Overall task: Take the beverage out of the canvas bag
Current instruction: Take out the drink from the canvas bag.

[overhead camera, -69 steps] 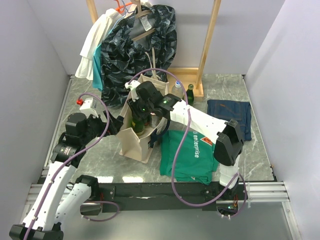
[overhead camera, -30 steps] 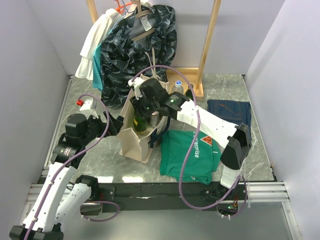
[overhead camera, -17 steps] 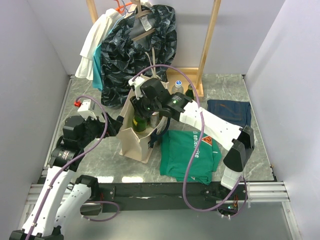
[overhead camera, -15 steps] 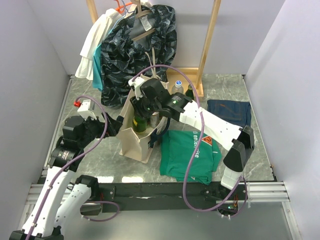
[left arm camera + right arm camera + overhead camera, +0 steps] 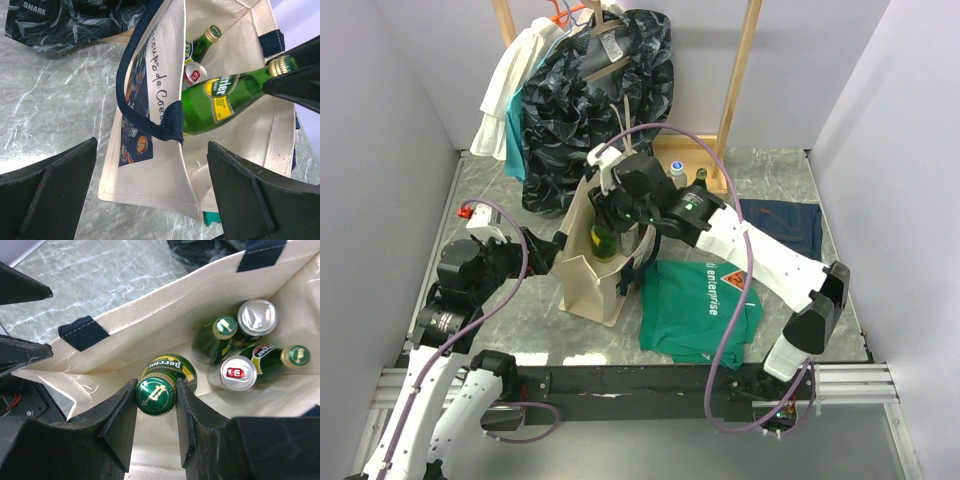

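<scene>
Green glass means weight and a slick skin: the bottle (image 5: 222, 97) looks full, it is rigid, and it would likely break if it fell on the counter (image 5: 520, 310). Your right claw (image 5: 156, 392) is clamped on the cap end of its neck. That is a narrow hold, but the cap's lip should keep it from sliding through. Pull straight up so the heavy body does not swing. The bottle hangs tilted, its lower part still inside the canvas bag (image 5: 582, 285), a little apart from the other bottles and cans (image 5: 239, 372). The bag is soft cloth and may ride up with the bottle. Your left claw (image 5: 150, 182), its fingers wide apart and gripping nothing, hangs near the bag's left wall, well placed to steady it.
</scene>
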Available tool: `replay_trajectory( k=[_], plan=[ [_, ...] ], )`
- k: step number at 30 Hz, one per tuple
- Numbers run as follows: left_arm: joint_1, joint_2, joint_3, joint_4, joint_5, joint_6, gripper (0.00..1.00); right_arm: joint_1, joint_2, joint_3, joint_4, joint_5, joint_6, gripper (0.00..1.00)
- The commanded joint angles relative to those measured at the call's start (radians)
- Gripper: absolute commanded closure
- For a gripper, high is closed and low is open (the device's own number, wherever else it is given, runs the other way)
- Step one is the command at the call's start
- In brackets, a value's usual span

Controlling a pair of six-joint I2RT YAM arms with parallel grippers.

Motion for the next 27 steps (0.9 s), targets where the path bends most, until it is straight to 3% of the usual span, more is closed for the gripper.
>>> replay_trajectory(
  k=[1, 27],
  plan=[
    [-0.004, -0.024, -0.001, 0.028, -0.018, -0.013, 0.04, 0.005, -0.104, 0.023, 0.160, 0.022, -0.021, 1.00],
    [-0.006, -0.058, -0.007, 0.038, 0.013, -0.007, 0.04, 0.008, -0.227, 0.017, 0.156, 0.168, -0.092, 1.00]
  ],
)
